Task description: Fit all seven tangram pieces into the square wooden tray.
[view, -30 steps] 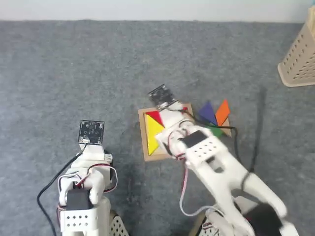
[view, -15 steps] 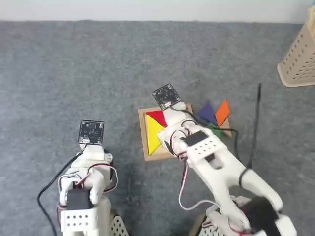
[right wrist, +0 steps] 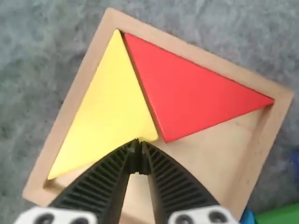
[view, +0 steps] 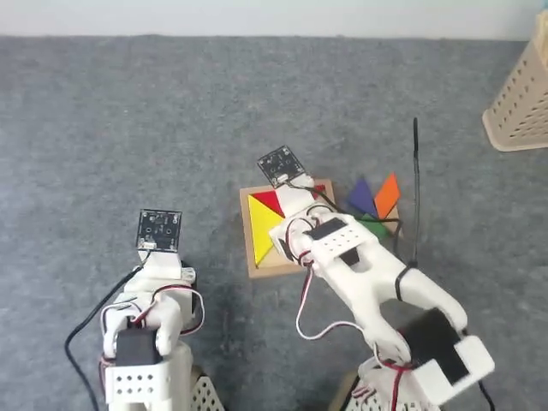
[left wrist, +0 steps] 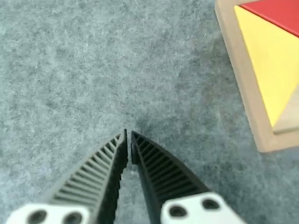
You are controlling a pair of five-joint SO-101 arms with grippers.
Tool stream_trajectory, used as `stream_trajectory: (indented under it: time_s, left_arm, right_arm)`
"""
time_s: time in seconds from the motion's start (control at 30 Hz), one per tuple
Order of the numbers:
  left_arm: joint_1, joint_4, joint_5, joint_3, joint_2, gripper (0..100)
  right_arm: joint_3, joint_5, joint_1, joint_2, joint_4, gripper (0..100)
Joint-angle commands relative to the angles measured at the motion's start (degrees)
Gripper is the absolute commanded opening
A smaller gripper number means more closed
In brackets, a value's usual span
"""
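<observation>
At the near left, the left gripper [left wrist: 128,136] hangs clenched on nothing, its ribbed fingers pressed together above the grey carpet [left wrist: 70,65], just left of the square wooden tray [left wrist: 243,74]. To the right, the right arm [view: 377,282] stretches from the near edge out over the tray. The right gripper [right wrist: 138,145] is also clenched and empty, with its tips at the inner corner of the yellow triangle [right wrist: 105,112]; whether they touch it cannot be told. The tray lies at mid-table, and two large pieces lie flat inside it: the yellow triangle fills its left side and the red triangle [right wrist: 187,95] its far side, edge to edge. The rest of the floor is bare wood. Just right of the tray, a green piece [view: 374,228], a purple triangle [view: 361,197] and an orange piece [view: 388,194] lie clustered on the carpet. A beige perforated basket [view: 522,94] stands at the far right.
</observation>
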Motion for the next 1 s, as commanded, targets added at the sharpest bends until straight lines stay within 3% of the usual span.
stream_trajectory:
  time_s: [0.0, 0.57, 0.73, 0.83, 0.97]
  left_arm:
    - [0.3, 0.4, -0.2, -0.6, -1.1, 2]
    - [0.3, 0.4, -0.2, -0.6, -1.1, 2]
    - [0.3, 0.4, -0.2, -0.6, -1.1, 2]
    - [0.3, 0.4, -0.2, -0.6, -1.1, 2]
    - [0.3, 0.4, -0.2, -0.6, -1.1, 2]
  right_arm:
    - [-3.3, 0.7, -0.5, 1.2, -0.6, 0.6]
    - [-0.5, 0.9, 1.5, -22.5, 13.1, 0.6]
    - [-0.2, 0.9, 14.9, -24.0, 13.5, 0.8]
    - [-0.4, 0.5, 23.7, -24.0, 13.1, 7.0]
    - [-0.7, 0.5, 26.9, -24.0, 13.1, 16.9]
